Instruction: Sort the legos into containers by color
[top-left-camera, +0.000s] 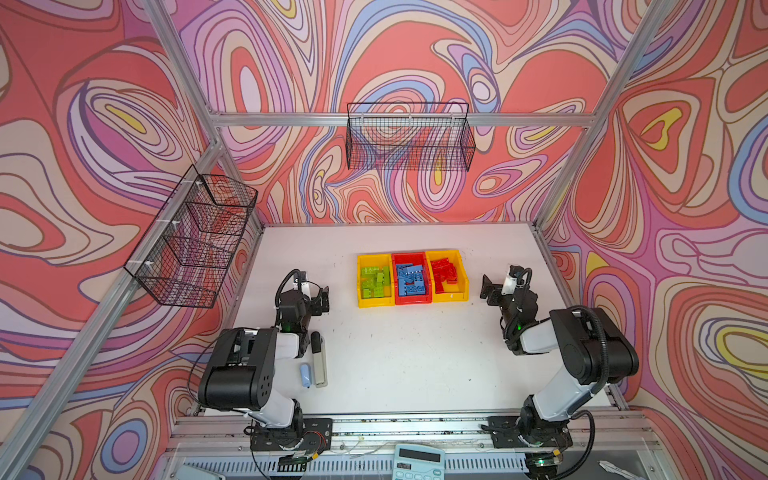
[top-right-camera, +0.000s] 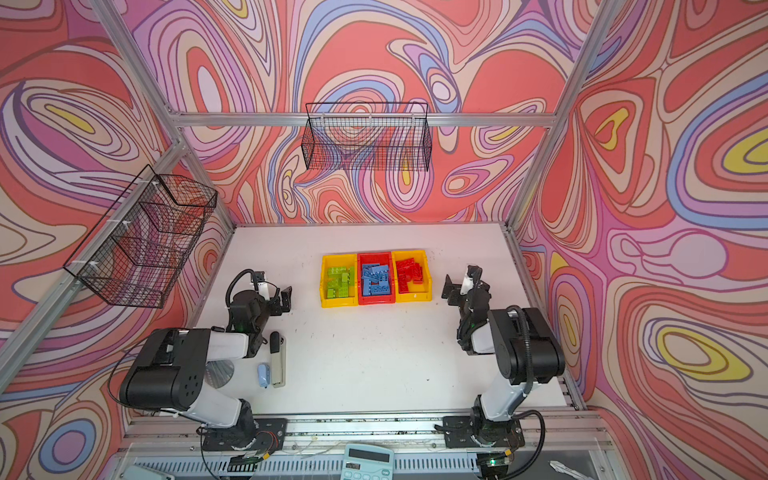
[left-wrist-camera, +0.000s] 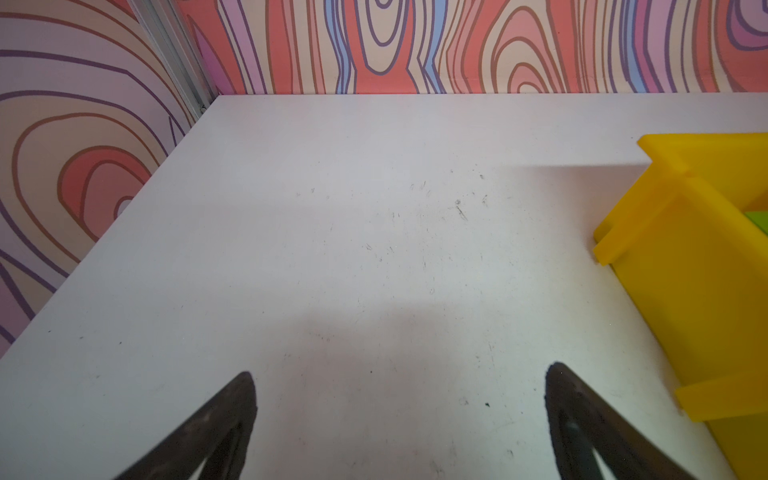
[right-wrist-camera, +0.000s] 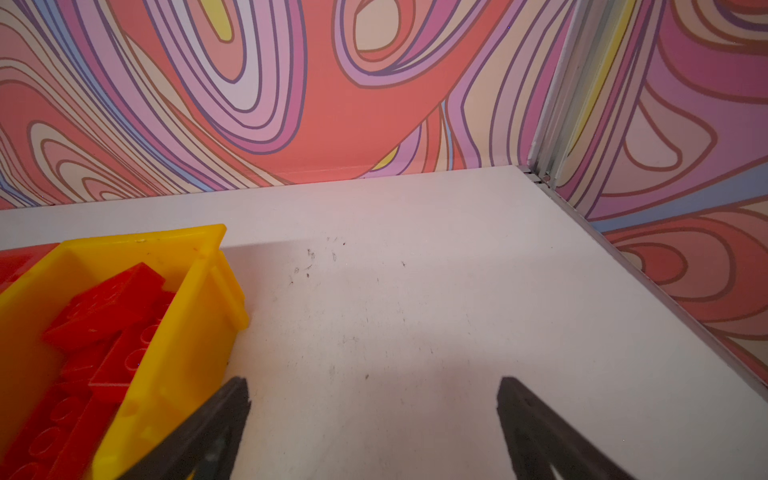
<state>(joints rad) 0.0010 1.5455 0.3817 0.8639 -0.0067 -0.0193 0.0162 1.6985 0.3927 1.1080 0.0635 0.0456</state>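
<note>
Hanging wide and empty beside the containers (top-left-camera: 412, 301), the left claw (left-wrist-camera: 401, 370) and right claw (right-wrist-camera: 372, 380) look parked because the legos (top-left-camera: 411, 280) already sit sorted by colour.

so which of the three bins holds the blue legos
The red bin, middle of the row; the left yellow bin holds green legos, the right yellow bin red legos.

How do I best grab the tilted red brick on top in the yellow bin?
I'd pinch the tilted red brick across its long sides, right hand coming from above: it lies uppermost, and the walls of the yellow bin block sideways approaches.
</note>
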